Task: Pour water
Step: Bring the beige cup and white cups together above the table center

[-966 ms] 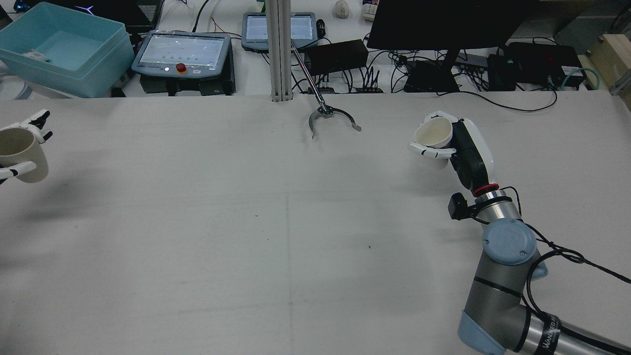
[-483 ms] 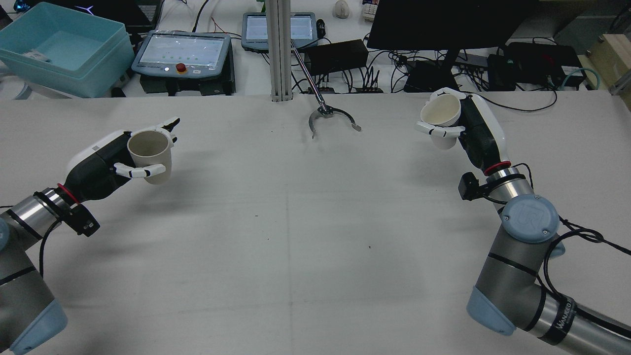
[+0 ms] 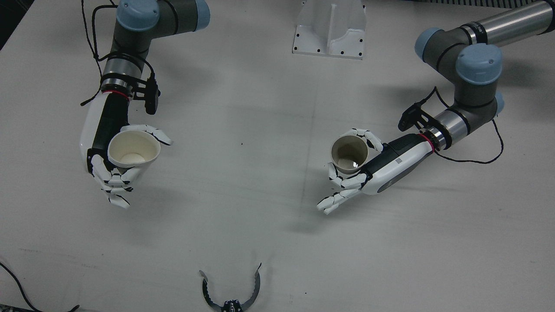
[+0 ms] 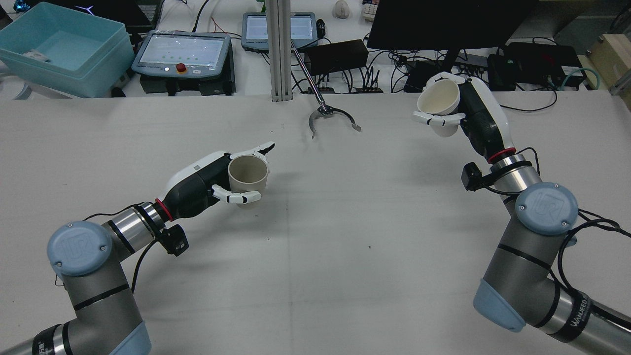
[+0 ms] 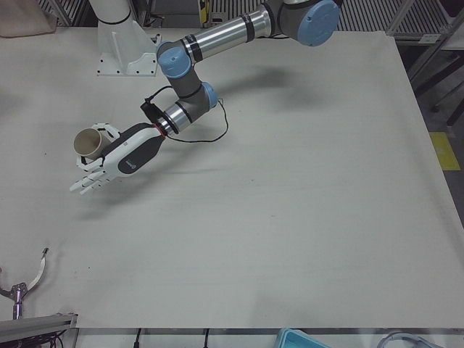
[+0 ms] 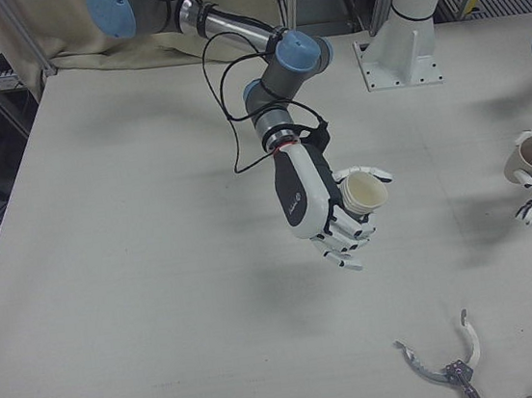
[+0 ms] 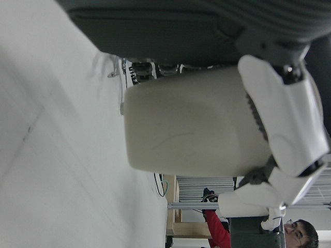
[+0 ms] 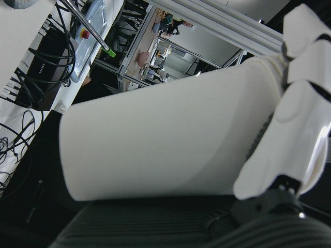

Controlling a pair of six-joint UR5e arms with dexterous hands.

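Two paper cups are in play, one in each hand, both held clear above the counter (image 3: pixel 269 242) and well apart from each other. The tan cup (image 3: pixel 349 154) sits upright in the left hand (image 3: pixel 373 171), whose fingers (image 4: pixel 236 197) wrap its wall while the outer ones stick out straight past it; a small glint at its bottom may be water, though I cannot be sure. The white cup (image 3: pixel 131 152) is gripped by the right hand (image 3: pixel 106 151), fingers curled round its side; from behind it looks tipped a little toward the middle of the counter, mouth facing inward. Its inside looks pale and dry as far as I can see.

The step in hand, I judge, is bringing the two cups together: both are grasped and lifted, but the gap between them is far too wide for any pour. Which cup is meant to pour I cannot tell. The next move calls for closing that gap over the open middle of the counter, setting one rim just above and beside the other, holding the receiving cup level, then rolling the pouring wrist slowly.

A metal claw tool (image 3: pixel 231 294) lies at the operators' edge, out of the way. Beyond it, teach pendants (image 4: pixel 182 52) and a blue bin (image 4: pixel 64 47) sit on the far desk.
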